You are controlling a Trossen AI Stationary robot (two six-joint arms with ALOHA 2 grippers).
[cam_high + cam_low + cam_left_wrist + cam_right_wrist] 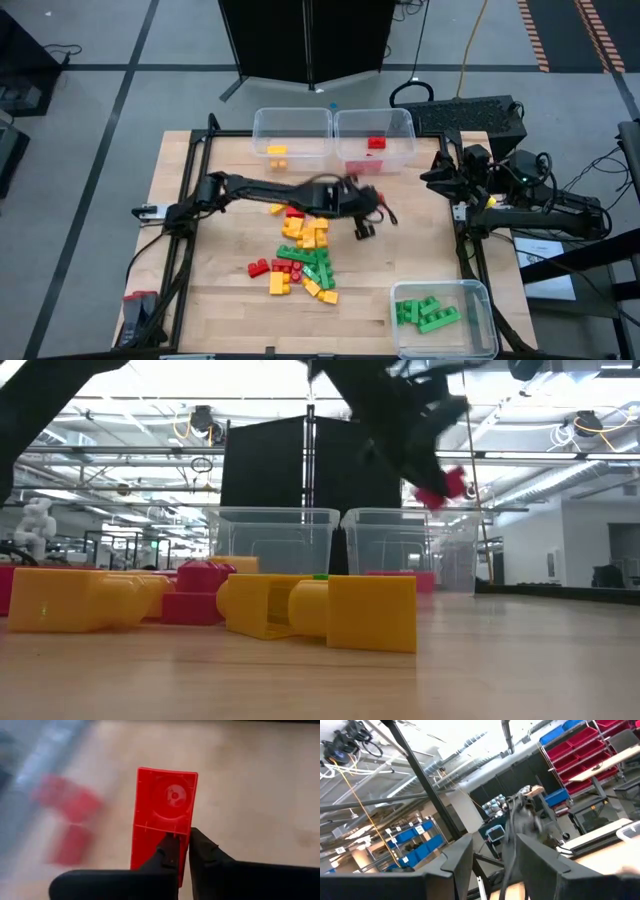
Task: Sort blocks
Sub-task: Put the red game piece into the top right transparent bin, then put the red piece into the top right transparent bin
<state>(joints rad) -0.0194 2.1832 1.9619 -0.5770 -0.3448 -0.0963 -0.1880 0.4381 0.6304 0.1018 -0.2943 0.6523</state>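
Note:
My left arm reaches out over the middle of the table, and its gripper [363, 228] is shut on a red block [162, 805] to the right of the pile and above it. The low view shows that block [446, 484] in the air in front of the far bins. The pile of red, yellow-orange and green blocks [300, 255] lies on the table's middle. My right gripper [440, 178] waits at the right edge, open [492, 850] and touching nothing. My left gripper [182, 837] holds the red block by one long side wall near its end [189, 827]. One finger [170, 852] is in the hollow underside and the other finger [202, 852] is outside the wall. The block is lifted clear of the table, with its hollow side toward the wrist camera.
Two clear bins stand at the far edge: the left one [262, 125] holds a yellow block [277, 152], the right one [405, 125] red blocks [376, 143]. A third bin [485, 300] at the near right holds green blocks [428, 314]. Bare wood lies right of the pile.

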